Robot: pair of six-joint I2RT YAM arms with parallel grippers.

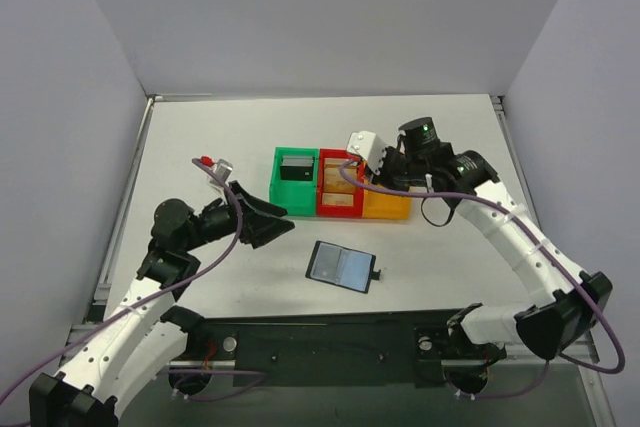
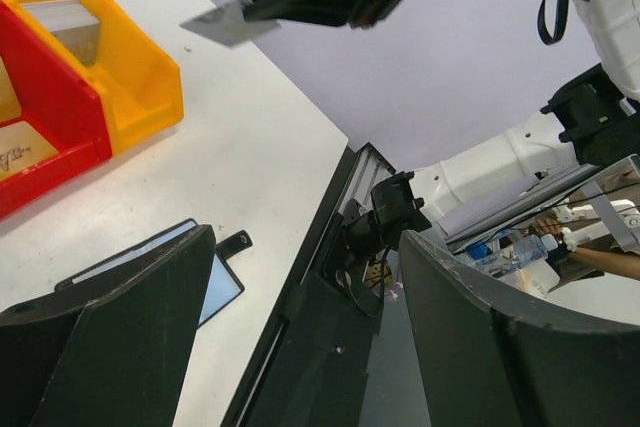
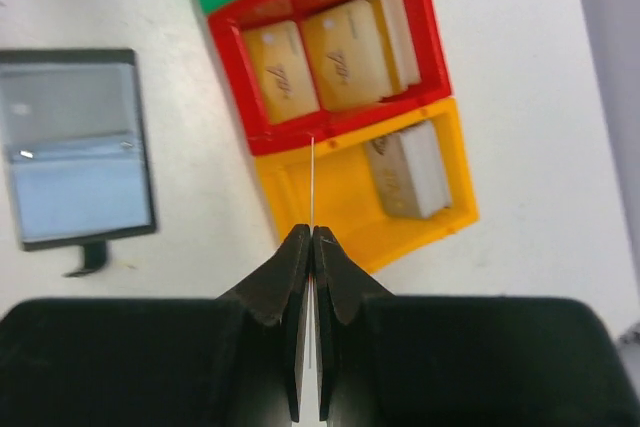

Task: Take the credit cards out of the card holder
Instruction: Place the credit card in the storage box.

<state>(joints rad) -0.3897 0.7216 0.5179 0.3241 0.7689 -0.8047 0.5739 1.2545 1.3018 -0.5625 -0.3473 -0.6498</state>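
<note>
Top external: card holder [image 1: 342, 267] lies open and flat on worktop [image 1: 220, 127], near side of bins, between arms, touching neither. Left pincer [image 1: 268, 217] spread wide, empty, just left of card holder. Right pincer [image 3: 312, 236] clamped on thin card [image 3: 312, 177], seen edge-on, over orange bin [image 3: 335, 192] by red bin [image 3: 330, 128] wall. Pale cards sit in red bin and orange bin; dark item in green bin [image 1: 281, 187].

Card holder [image 1: 342, 267] lies open flat; one credit card [image 2: 228, 23] is aloft.
</note>
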